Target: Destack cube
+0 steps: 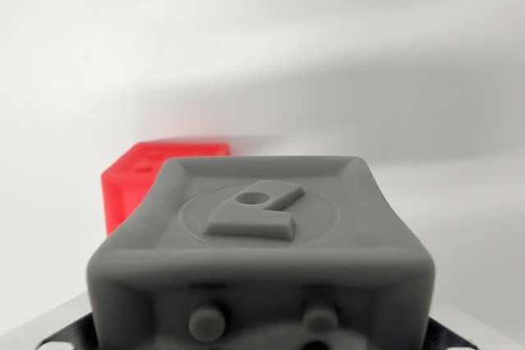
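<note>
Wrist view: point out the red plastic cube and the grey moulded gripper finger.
Red plastic cube [123,190], wrist view, on its visible front face.
Grey moulded gripper finger [271,227], wrist view, on its embossed top face.

A plain white tabletop [472,235] fills the lower part of the wrist view and runs back, with no sharp edge to be seen, into an equally plain white backdrop [246,6]. A broad, soft grey shadow [385,108] lies across the middle of the view, darkest toward the wrist view's right and fading out toward the left, where the white is brightest. At the bottom corners sit small black pieces [449,335] edged with pale strips [29,327], too blurred and too cropped to tell what they are.
</note>
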Motion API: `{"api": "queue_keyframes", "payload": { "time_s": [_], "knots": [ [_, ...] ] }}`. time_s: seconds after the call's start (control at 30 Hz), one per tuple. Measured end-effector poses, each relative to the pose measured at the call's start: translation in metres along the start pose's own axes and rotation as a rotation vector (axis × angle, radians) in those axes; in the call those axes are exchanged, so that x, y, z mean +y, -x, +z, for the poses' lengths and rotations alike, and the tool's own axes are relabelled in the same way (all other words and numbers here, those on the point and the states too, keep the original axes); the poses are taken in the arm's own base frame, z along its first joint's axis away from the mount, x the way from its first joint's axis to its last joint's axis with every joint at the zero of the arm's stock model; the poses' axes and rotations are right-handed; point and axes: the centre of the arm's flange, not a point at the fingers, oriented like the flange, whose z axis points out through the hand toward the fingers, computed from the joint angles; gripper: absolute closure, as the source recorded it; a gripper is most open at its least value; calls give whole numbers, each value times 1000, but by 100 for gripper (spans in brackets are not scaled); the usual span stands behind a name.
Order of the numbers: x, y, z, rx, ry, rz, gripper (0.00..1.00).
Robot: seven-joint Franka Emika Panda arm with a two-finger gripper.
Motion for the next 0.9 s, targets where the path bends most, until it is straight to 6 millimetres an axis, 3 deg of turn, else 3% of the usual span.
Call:
{"api": "queue_keyframes", "payload": {
  "time_s": [0.9],
  "knots": [
    [9, -54, -8, 0, -3, 31, 100]
  ]
}}
